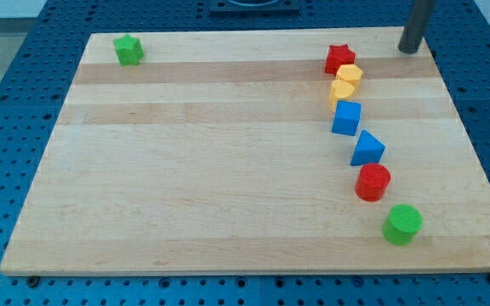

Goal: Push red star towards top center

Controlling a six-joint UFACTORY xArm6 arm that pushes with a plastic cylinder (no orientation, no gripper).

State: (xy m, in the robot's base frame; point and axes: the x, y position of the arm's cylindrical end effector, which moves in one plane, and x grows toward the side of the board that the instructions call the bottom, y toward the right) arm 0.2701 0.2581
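Rod's tip is down on the wooden board at its top right corner, bare, touching no block; nothing on it to open or close.

Red star is nearest, just off to the view's left of the tip and slightly lower, clear gap between them.

Below the star a line of blocks runs away from the tip toward the view's bottom: yellow block, second yellow block, blue cube, blue triangle, red cylinder, green cylinder.

Farthest: green block, top left corner, level with the tip.
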